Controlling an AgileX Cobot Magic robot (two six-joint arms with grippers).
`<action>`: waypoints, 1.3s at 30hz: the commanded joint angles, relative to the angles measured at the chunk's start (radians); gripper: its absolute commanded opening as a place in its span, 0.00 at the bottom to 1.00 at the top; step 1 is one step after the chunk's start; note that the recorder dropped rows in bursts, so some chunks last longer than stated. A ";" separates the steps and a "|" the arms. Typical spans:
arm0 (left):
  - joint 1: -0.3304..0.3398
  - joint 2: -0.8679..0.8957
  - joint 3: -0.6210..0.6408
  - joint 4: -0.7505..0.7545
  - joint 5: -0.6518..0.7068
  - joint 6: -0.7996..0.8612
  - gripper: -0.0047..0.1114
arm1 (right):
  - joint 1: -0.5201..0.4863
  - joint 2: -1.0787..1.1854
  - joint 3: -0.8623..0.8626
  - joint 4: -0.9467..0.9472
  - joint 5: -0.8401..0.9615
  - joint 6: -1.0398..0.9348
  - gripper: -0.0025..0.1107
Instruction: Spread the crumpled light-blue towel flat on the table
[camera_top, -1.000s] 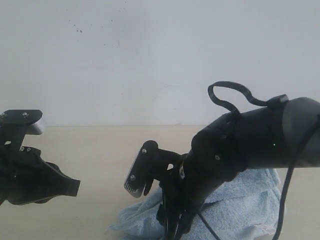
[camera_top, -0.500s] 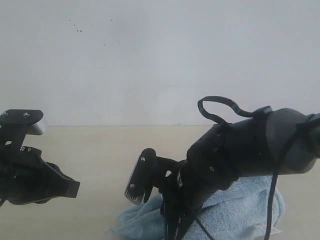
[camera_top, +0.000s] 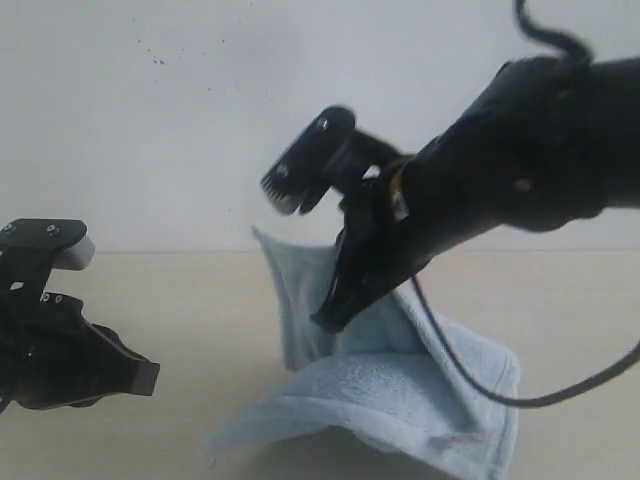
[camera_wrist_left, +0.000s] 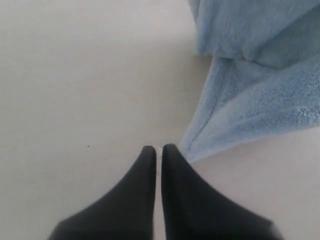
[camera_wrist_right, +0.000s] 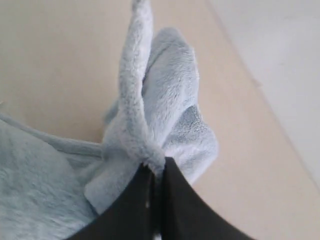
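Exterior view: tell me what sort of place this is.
Probably a robot lab bench: a wide beige table against a plain white wall, and a black robot arm holding up a light-blue towel.

Soft, even, fairly bright light, no glare; faint shadow under the towel (camera_top: 400, 390) on the bench (camera_top: 200, 300). Ext. view hazy, low contrast. Left end effector (camera_wrist_left: 159, 149) goes out of focus twd the frame edge in its wrist view.
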 joint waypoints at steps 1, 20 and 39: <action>-0.010 -0.002 -0.003 -0.007 -0.001 0.004 0.07 | -0.056 -0.121 -0.012 -0.205 0.076 0.201 0.02; -0.010 -0.002 0.001 -0.007 -0.007 0.004 0.07 | -0.510 -0.096 0.051 -0.286 0.091 0.386 0.02; -0.091 0.215 0.043 -1.015 0.570 1.395 0.07 | -0.931 0.130 0.051 -0.424 -0.285 0.581 0.06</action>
